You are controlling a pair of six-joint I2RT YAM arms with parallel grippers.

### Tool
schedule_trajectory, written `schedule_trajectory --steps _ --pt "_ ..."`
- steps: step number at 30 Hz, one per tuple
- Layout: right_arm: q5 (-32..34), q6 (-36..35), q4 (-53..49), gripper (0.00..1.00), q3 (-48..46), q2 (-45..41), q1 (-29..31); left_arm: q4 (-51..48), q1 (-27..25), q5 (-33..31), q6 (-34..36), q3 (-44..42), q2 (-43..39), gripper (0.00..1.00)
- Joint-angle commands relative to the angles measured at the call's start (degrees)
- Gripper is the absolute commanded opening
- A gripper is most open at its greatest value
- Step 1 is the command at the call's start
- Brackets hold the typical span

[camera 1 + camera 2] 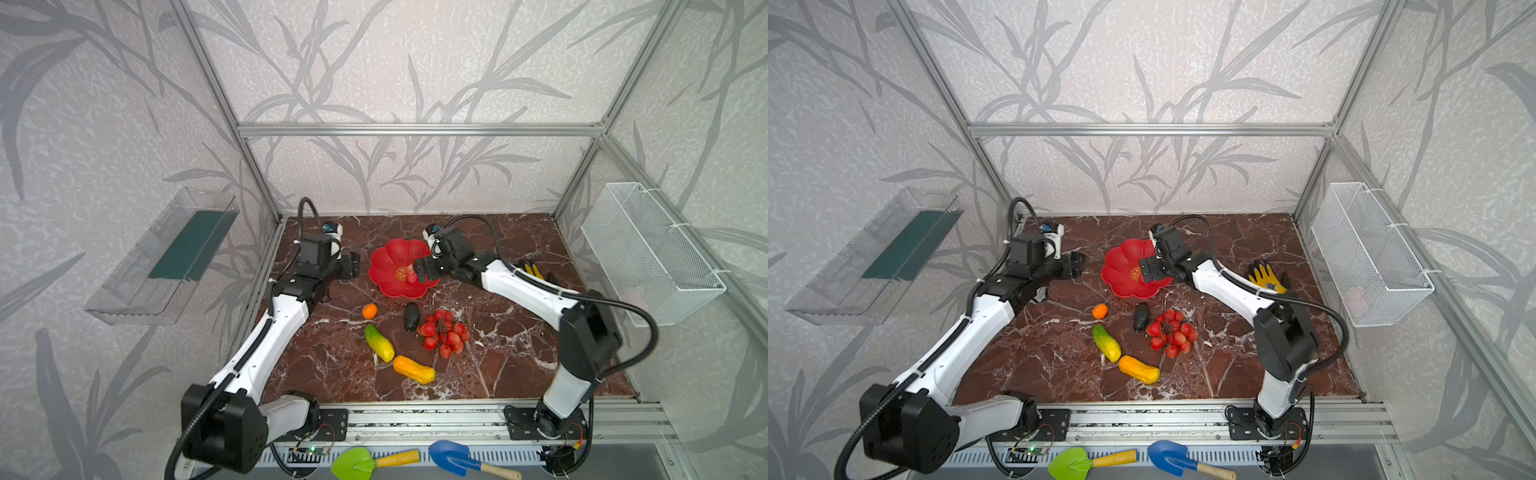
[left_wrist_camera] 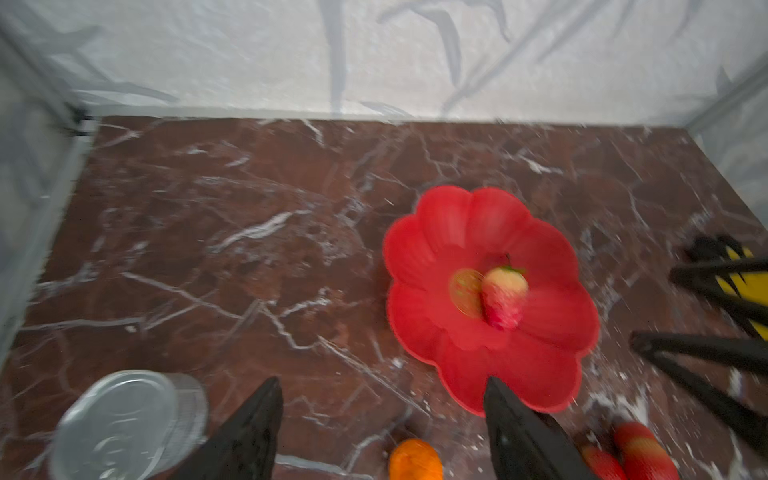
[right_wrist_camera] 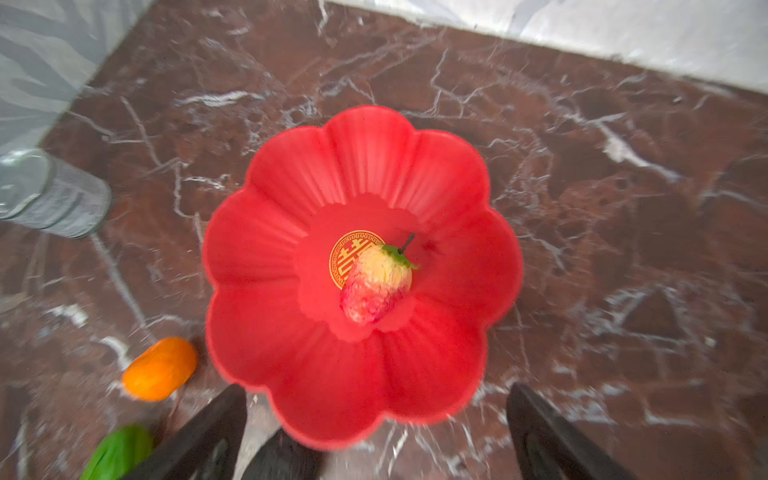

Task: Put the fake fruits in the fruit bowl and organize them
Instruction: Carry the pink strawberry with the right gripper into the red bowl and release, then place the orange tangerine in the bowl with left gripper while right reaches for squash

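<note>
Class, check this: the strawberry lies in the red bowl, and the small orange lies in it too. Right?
Not quite. The strawberry does lie in the red bowl, but the small orange lies on the table outside it, as the right wrist view shows.

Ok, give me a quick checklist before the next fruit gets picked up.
1. Strawberry lies in the fruit bowl, free of the jaws: ok.
2. Right gripper open and empty: ok.
3. Left gripper open and empty: ok.
4. Every fruit in the bowl: not ok; small orange, dark oval, berry cluster, green-yellow oblong and orange-yellow oblong lie outside it.
5. Tin can clear of the left gripper: ok.
</note>
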Motion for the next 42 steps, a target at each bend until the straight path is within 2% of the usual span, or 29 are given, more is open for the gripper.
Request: schedule_trajectory --steps 1,7,11,15,18,20,23,28,30,33,37,42 --pt "1.44 1.83 4.12 0.99 -9.15 -9.68 -1.10 -7.65 -4.77 -3.93 -1.16 -2.38 2.59 0.76" --pt "2.40 2.31 -0.11 0.99 -19.86 -22.83 -1.87 -2.78 -7.79 -4.05 -9.19 -9.49 7.42 0.76" --pt "2.40 2.95 -2.24 0.99 -22.34 -26.77 -2.00 1.39 -8.46 -3.43 -11.27 -11.61 10.73 0.77" --pt "2.24 3.95 -2.26 0.99 -23.95 -28.44 -1.96 2.47 -8.55 -2.93 -12.17 -10.12 16.06 0.77" --pt "2.03 4.20 -2.66 0.99 -24.05 -28.78 -1.93 3.11 -8.52 -2.71 -12.31 -9.14 19.64 0.68" --pt "1.98 4.03 -2.86 0.99 -24.14 -29.14 -1.94 4.04 -8.58 -3.24 -12.28 -9.11 21.03 0.53" --pt "2.13 3.57 -3.88 0.99 -24.14 -30.03 -1.96 4.29 -8.57 -2.36 -12.30 -9.16 19.37 0.38" --pt "1.22 2.53 -6.68 0.99 -24.49 -32.15 -1.96 4.00 -8.55 -1.03 -12.78 -7.88 9.37 0.35" --pt "0.39 2.44 -8.07 0.99 -24.71 -33.05 -1.92 6.75 -8.57 -0.62 -12.36 -7.04 6.87 0.35" --pt "-2.16 1.64 -10.51 0.99 -24.80 -34.46 -1.40 7.58 -8.53 -0.08 -9.18 -2.17 10.04 0.36" --pt "-3.20 1.14 -14.73 0.97 -25.24 -37.19 2.36 -1.03 -8.50 1.55 -7.20 12.72 24.43 0.35" --pt "-4.40 4.00 -17.20 0.94 -28.59 -41.88 6.58 -4.06 -8.58 3.21 -7.89 25.10 38.87 0.33"
